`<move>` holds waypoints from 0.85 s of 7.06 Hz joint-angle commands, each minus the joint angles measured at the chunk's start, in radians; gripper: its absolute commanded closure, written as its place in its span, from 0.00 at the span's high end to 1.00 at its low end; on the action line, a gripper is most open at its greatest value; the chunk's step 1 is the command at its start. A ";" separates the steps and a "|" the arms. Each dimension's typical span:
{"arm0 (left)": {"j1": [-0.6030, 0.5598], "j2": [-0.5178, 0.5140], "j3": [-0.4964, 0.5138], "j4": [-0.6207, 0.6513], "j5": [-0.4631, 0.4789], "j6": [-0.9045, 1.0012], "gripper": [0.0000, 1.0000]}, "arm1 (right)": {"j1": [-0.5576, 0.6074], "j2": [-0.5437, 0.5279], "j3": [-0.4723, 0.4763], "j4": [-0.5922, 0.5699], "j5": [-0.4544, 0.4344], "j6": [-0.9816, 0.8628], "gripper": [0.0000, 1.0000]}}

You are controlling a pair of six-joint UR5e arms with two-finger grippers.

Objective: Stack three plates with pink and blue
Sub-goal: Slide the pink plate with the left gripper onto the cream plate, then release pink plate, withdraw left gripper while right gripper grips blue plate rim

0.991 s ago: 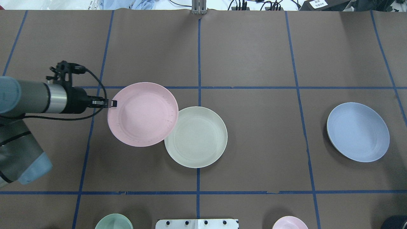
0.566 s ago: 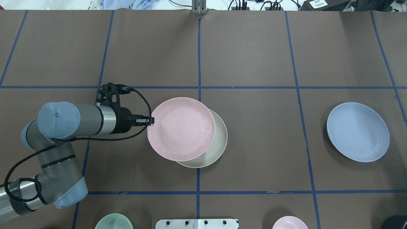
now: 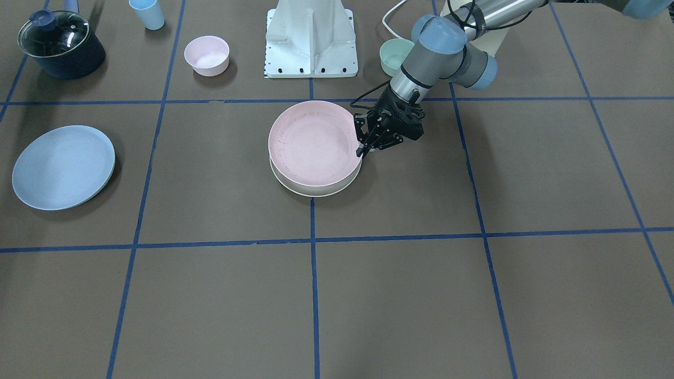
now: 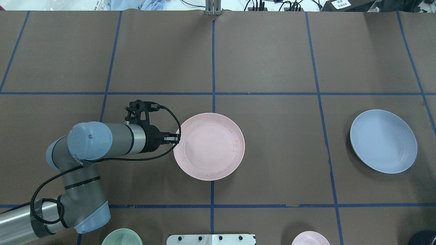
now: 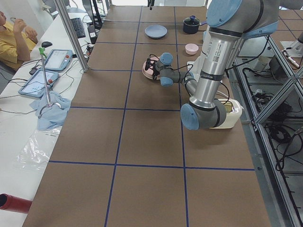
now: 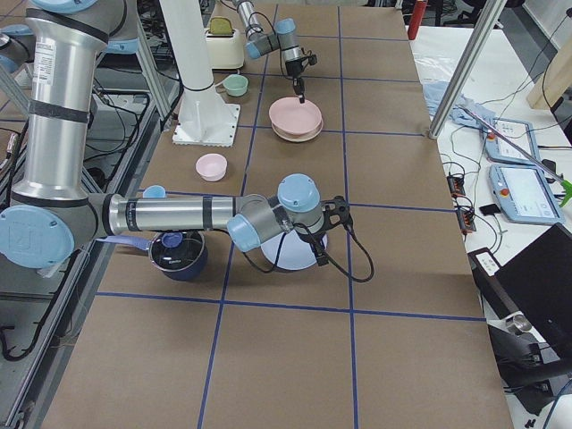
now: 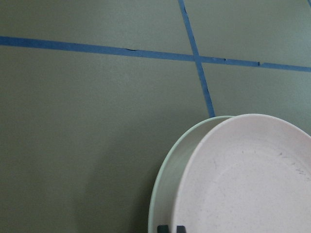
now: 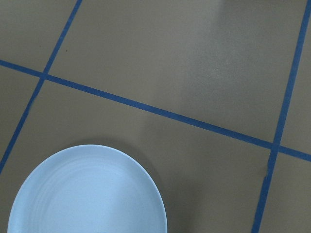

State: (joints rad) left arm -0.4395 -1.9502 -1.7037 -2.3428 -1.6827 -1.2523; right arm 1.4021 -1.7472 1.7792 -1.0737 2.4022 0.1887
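The pale pink plate (image 4: 208, 146) lies over the cream plate (image 3: 316, 192), and only the cream rim shows beneath it. In the left wrist view the pink plate (image 7: 243, 184) overlaps the cream rim (image 7: 170, 165). My left gripper (image 4: 177, 138) is shut on the pink plate's left rim, and it also shows in the front view (image 3: 362, 150). The light blue plate (image 4: 383, 141) lies alone at the far right. My right gripper (image 6: 322, 256) shows only in the exterior right view, by the blue plate (image 6: 288, 255); it is open.
A small green bowl (image 4: 122, 237) and a small pink bowl (image 4: 310, 238) stand by the near edge, either side of the white robot base (image 3: 311, 39). A dark lidded pot (image 3: 60, 45) and a blue cup (image 3: 147, 13) stand in that corner.
My left gripper has carried the pink plate to the right and toward the robot, from beside the cream plate to over it. The blue plate has not moved.
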 commanded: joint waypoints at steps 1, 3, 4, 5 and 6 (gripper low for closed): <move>-0.004 0.005 -0.010 0.008 0.014 0.002 1.00 | 0.000 0.000 -0.001 0.000 0.000 0.002 1.00; -0.059 0.058 -0.052 0.016 -0.029 0.080 1.00 | -0.041 -0.011 -0.001 0.001 0.003 0.038 1.00; -0.132 0.159 -0.132 0.017 -0.129 0.246 1.00 | -0.088 -0.034 -0.003 0.070 -0.030 0.117 1.00; -0.225 0.260 -0.187 0.017 -0.234 0.392 1.00 | -0.159 -0.088 -0.003 0.206 -0.123 0.244 1.00; -0.330 0.336 -0.192 0.008 -0.320 0.560 1.00 | -0.245 -0.133 -0.006 0.306 -0.227 0.359 1.00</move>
State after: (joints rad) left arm -0.6546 -1.7142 -1.8642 -2.3284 -1.8947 -0.8808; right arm 1.2492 -1.8271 1.7754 -0.8925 2.2839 0.4132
